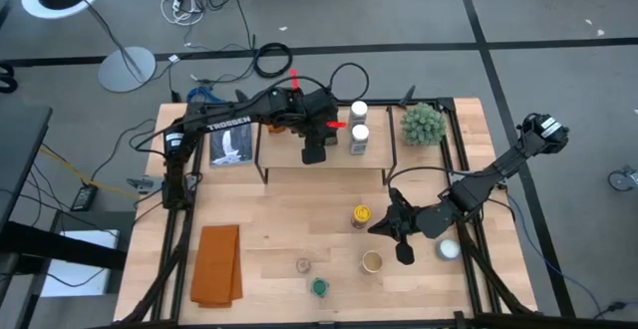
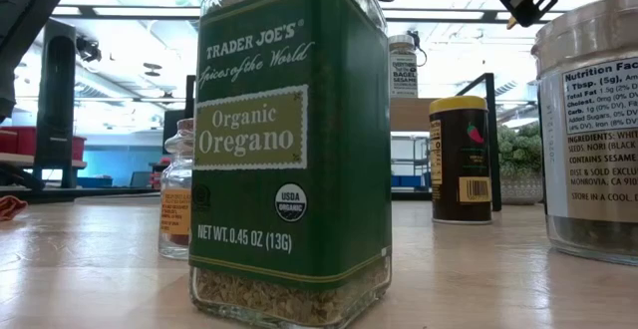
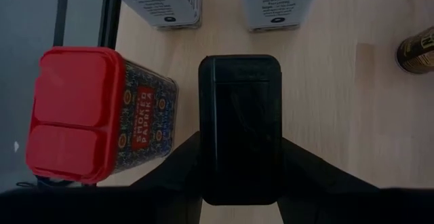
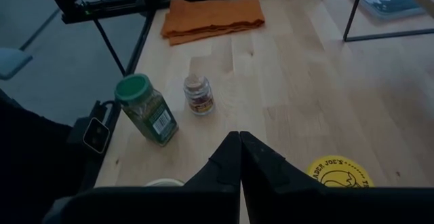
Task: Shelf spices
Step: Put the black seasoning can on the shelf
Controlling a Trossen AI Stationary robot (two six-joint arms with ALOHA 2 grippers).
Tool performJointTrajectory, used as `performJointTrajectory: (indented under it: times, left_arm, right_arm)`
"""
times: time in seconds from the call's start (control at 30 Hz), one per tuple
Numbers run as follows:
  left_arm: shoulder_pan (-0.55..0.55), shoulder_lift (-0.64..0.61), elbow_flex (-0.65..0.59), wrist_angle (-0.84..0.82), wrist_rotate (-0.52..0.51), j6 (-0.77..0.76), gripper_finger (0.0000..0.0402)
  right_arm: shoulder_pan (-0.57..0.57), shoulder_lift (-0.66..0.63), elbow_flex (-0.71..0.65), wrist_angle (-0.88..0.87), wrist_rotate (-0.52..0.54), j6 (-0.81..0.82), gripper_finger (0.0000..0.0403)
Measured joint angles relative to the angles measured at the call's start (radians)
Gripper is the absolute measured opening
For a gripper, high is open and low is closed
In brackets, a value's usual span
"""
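Note:
The shelf (image 1: pixel 349 169) stands at the table's far middle. On it are two white-capped jars (image 1: pixel 359 125) and a red-lidded tin (image 3: pixel 95 115). Over the shelf, my left gripper (image 1: pixel 316 152) is shut on a black tin (image 3: pixel 239 125), beside the red tin. Yellow-lidded (image 1: pixel 361 214), tan-lidded (image 1: pixel 372 261), green-lidded (image 1: pixel 319 287) and small amber (image 1: pixel 302 265) jars stand upright on the table. My right gripper (image 4: pixel 239 139) hangs shut and empty between the yellow- and tan-lidded jars, pointing toward the table's near left. My left gripper pinches the black tin between its two fingers (image 3: pixel 305 173), one on each long side (image 3: pixel 279 149) of the tin. The fingers slant down from above. The tin is upright, lid up. Whether its base rests on the shelf board does not show.
A spiky green plant ball (image 1: pixel 423 123) sits just right of the shelf, and a white dome (image 1: pixel 449 249) lies near my right arm. An orange cloth (image 1: pixel 217 264) lies at the near left. A printed card (image 1: pixel 231 147) lies left of the shelf.

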Motion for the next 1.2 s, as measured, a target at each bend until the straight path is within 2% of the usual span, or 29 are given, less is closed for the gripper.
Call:
performJointTrajectory:
  times: [0.43,0.67,0.8,1.2]
  left_arm:
    - [0.0,0.0,0.0,-0.006,0.01,-0.013,0.0144]
    - [0.0,0.0,0.0,-0.005,0.007,-0.013,0.017]
    - [0.0,0.0,0.0,-0.005,-0.028,-0.013,0.0184]
    - [0.0,0.0,0.015,-0.006,-0.036,-0.01,0.0187]
  right_arm:
    - [0.0,0.0,0.0,0.0,-0.017,0.008,0.0002]
    - [0.0,0.0,0.0,0.001,-0.017,0.008,0.0005]
    - [0.0,0.0,0.0,0.001,-0.017,0.008,0.0002]
    - [0.0,0.0,0.0,0.001,-0.018,0.008,0.0003]
